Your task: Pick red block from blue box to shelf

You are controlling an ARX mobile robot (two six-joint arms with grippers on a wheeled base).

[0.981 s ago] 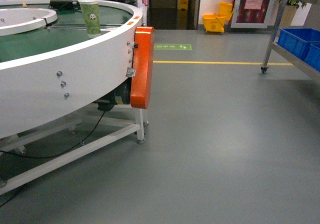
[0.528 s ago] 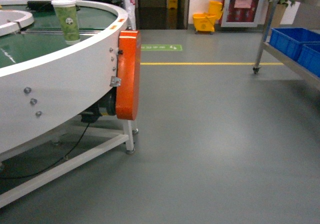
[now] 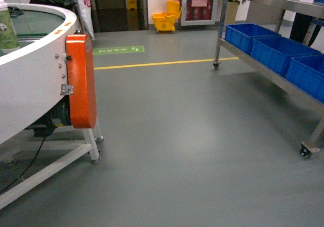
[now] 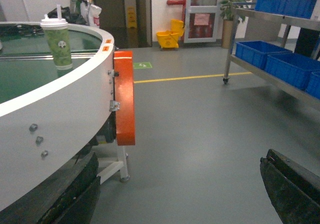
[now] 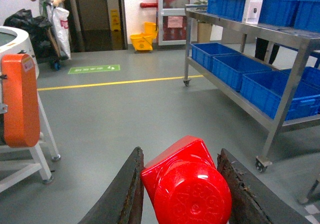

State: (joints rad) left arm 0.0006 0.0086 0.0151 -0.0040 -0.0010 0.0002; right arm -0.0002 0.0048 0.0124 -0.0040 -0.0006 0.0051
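Red block (image 5: 186,181) between right jaws, unlabelled

I stand in a factory-style workshop: grey sealed floor (image 3: 192,151) with a yellow line (image 3: 162,63), round white conveyor table (image 4: 55,114), steel shelf (image 5: 280,79) holding blue crates (image 5: 235,66), yellow mop bucket (image 3: 167,22).

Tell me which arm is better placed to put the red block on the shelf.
The right. Its gripper already holds the red block between its jaws, and the shelf stands ahead on its side. The left gripper is open and empty.
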